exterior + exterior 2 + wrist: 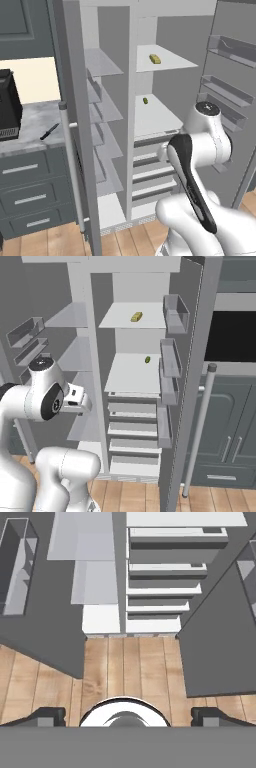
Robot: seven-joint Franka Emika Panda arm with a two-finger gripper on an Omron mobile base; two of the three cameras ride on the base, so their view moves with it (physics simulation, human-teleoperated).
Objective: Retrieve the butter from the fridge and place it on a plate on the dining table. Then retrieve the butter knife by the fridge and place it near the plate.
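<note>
Inside the open fridge, the butter is seen lying on an upper shelf, an olive-green lump one shelf lower. The butter knife rests on the marble counter left of the fridge. Pointed at the floor, the gripper is held spread, empty.

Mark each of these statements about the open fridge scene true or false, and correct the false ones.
1. Both fridge doors stand open. True.
2. The butter lies on the lowest white shelf. False: it lies on an upper shelf, above the small green lump.
3. The gripper holds the butter. False: its jaws are open and empty, pointing down at the wooden floor.
4. The butter knife lies on the marble counter left of the fridge. True.
</note>
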